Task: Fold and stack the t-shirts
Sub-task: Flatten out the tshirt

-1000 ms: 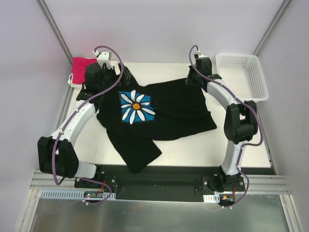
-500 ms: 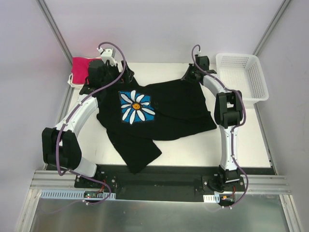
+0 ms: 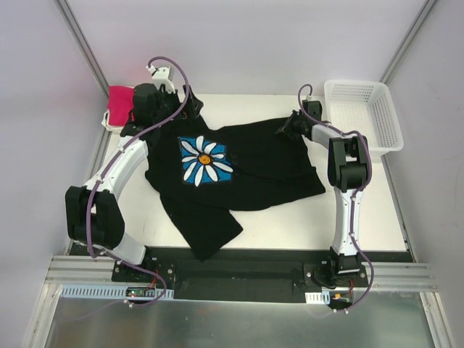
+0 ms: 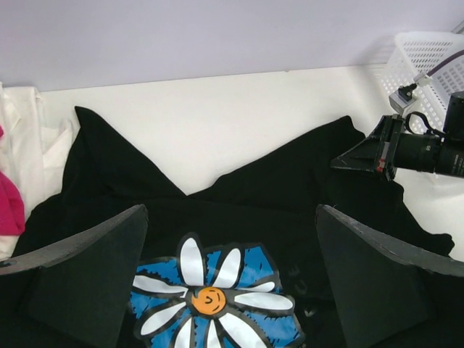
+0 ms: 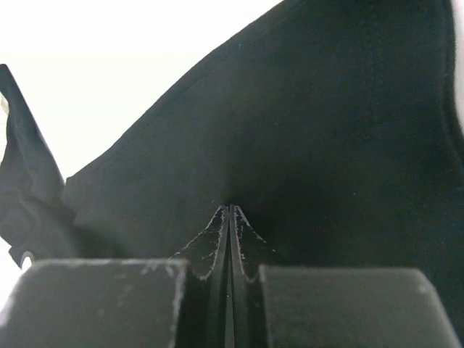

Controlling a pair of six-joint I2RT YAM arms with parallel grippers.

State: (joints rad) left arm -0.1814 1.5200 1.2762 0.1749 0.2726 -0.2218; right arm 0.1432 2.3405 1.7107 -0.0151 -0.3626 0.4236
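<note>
The white table [image 3: 290, 217] carries a large black t-shirt [image 3: 254, 163] spread loosely over its middle, front up, with its blue square daisy print [image 3: 205, 160] toward the left and one part of the cloth trailing toward the near edge. A white mesh basket [image 3: 391, 123] stands at the far right corner, just beside the shirt's far right end and apart from it. At the far left corner a magenta-pink t-shirt [image 3: 119, 98] lies bunched, with white cloth [image 4: 25, 145] beside it in the left wrist view, touching the black shirt's edge. The left gripper [image 4: 232, 210] hangs above the black shirt's far left part with its jaws spread wide and nothing between them, the daisy showing below. The right gripper [image 5: 229, 210] is at the shirt's far right edge, its fingers pressed tight together and holding nothing, with the black cloth flat under their tips
</note>
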